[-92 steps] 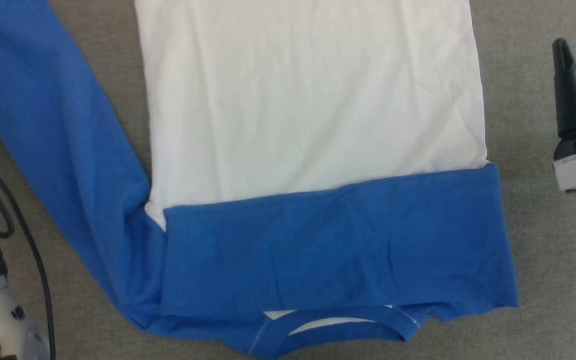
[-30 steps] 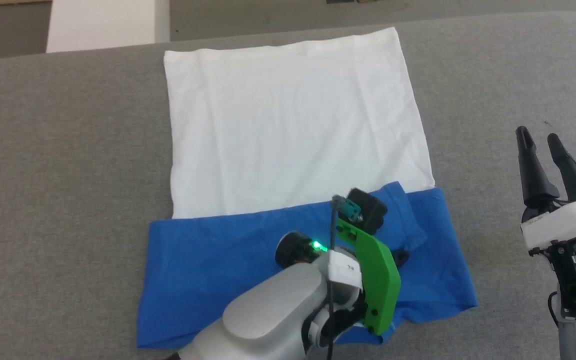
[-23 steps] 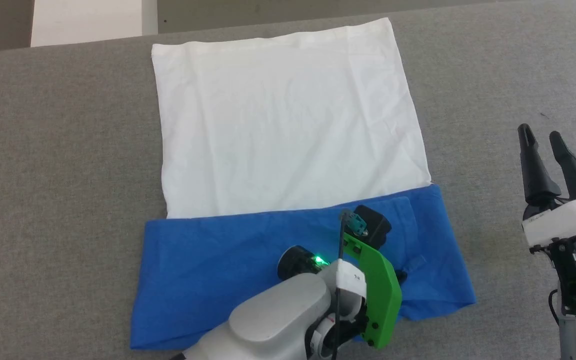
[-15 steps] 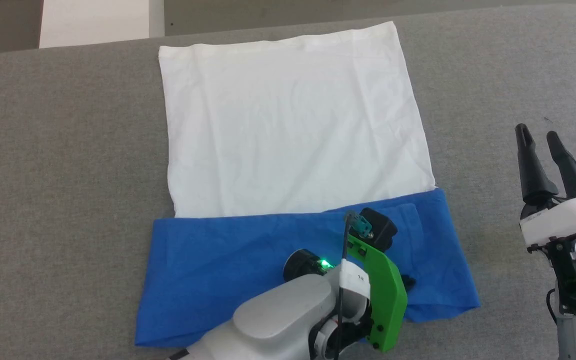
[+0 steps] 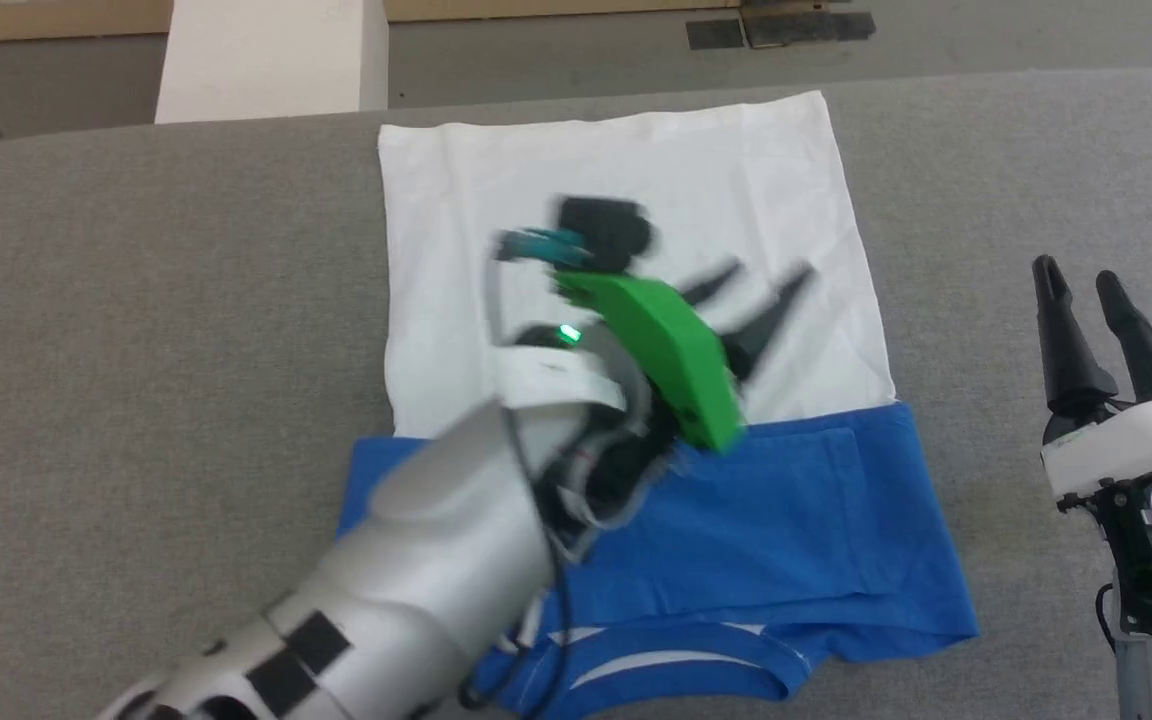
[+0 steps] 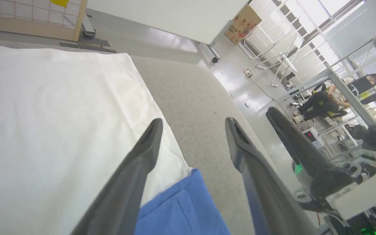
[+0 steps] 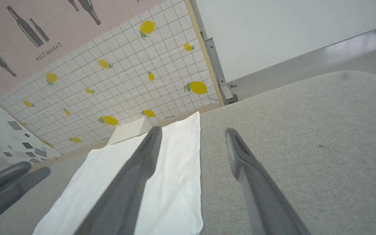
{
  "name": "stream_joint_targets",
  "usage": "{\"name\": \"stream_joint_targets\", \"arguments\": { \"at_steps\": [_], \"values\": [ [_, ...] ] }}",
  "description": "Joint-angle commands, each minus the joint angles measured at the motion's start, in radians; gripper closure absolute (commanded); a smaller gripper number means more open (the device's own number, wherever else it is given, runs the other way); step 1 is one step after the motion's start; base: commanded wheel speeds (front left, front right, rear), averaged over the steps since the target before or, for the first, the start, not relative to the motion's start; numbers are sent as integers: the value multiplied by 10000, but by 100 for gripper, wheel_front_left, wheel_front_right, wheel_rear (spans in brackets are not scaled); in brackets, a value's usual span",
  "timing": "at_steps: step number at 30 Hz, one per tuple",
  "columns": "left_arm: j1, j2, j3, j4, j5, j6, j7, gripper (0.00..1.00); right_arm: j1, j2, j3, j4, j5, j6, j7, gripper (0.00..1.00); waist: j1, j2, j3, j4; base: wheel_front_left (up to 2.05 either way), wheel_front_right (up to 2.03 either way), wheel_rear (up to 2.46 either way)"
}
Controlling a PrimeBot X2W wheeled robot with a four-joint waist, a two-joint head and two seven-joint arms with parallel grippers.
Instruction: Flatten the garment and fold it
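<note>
Dark left end effector [image 5: 771, 272] spread wide, apparently empty, above the garment [image 5: 636, 150].

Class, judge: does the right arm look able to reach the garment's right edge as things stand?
Probably yes. The open right gripper sits beside the garment, only bare grey surface between them; the left gripper hovers over the white body, short of that edge.

Can read "RESTAURANT" on the pink wall poster [image 7: 60, 26] with bottle silhouettes, right wrist view; other print too blurry
</note>
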State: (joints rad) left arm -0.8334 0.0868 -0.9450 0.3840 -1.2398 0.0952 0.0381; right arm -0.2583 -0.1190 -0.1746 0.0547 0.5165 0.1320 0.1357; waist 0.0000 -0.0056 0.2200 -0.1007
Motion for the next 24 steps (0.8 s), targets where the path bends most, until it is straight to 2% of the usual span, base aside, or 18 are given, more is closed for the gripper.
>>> {"name": "stream_joint_targets", "arguments": {
  "at_steps": [1, 4, 8, 14, 19, 24],
  "values": [
    [-136, 334, 267, 73, 34, 53, -334, 0, 133, 16, -14, -78, -78, -13, 25, 0, 0, 56, -52, 79, 0, 0, 0],
    [-172, 1147, 749, 114, 554, 314, -1338, 0, 180, 7, -11, -174, -122, -13, 106, 0, 0, 56, -55, 127, 0, 0, 0],
    [-4, 2362, 1278, 54, 1435, 963, -2550, 0, 250, -15, -31, -255, -149, -13, 222, 0, 0, 56, 14, 170, 0, 0, 0],
    [782, 3929, 2164, -559, 3013, 2090, -2982, 0, 260, -57, -111, -340, -150, -13, 430, 0, 0, 56, 294, 202, 0, 0, 0],
    [2026, 4268, 3352, -1782, 4275, 2678, -2994, 0, 59, -117, -63, -264, -111, -13, 852, 0, 0, 56, 721, 146, 0, 0, 0],
    [3047, 3994, 4577, -2883, 5193, 2767, -2996, 0, -508, -309, -32, -103, 17, -13, 1536, 0, 0, 56, 1269, 154, 0, 0, 0]
  ]
}}
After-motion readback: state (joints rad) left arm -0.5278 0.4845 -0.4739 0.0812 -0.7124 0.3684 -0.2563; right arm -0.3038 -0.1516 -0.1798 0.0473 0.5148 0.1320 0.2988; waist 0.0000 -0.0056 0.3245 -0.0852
